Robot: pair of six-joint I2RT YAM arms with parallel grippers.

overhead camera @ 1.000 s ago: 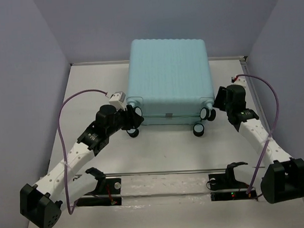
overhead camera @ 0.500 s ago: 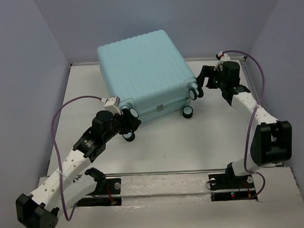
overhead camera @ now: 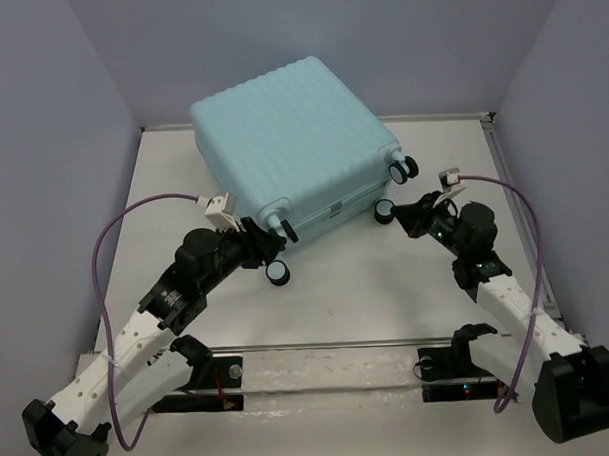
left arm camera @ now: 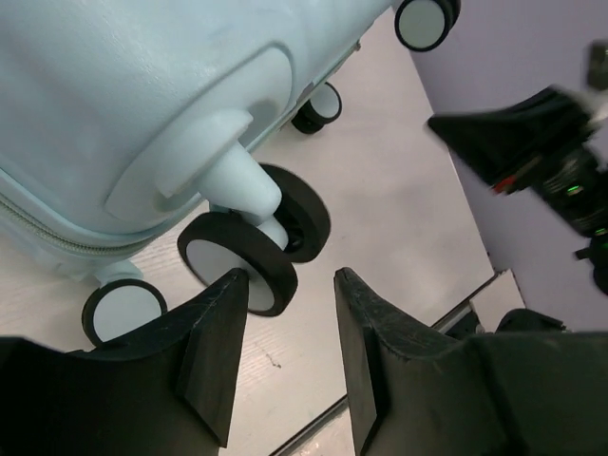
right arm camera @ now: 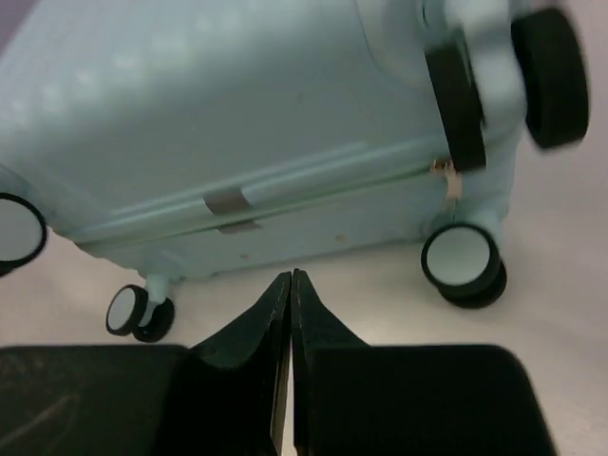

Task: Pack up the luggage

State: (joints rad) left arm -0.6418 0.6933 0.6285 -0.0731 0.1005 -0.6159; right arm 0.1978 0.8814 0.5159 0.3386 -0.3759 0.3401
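Note:
The luggage, a closed pale aqua ribbed suitcase, lies askew at the back of the table with its wheeled end toward me. My left gripper stands open at its near left corner. In the left wrist view the fingers hold nothing, and a black-and-white caster sits just beyond the left fingertip. My right gripper is shut and empty, pointing at the wheeled end near a caster. The right wrist view shows its closed tips a little short of the suitcase's zip seam.
Purple cables loop off both arms. A metal rail with the arm mounts runs along the near edge. Grey-blue walls close in the white table at left, back and right.
The luggage has been swung round so its wheeled end now faces front-right. My right arm came from the suitcase's right side to its front and shut. My left arm followed the near corner.

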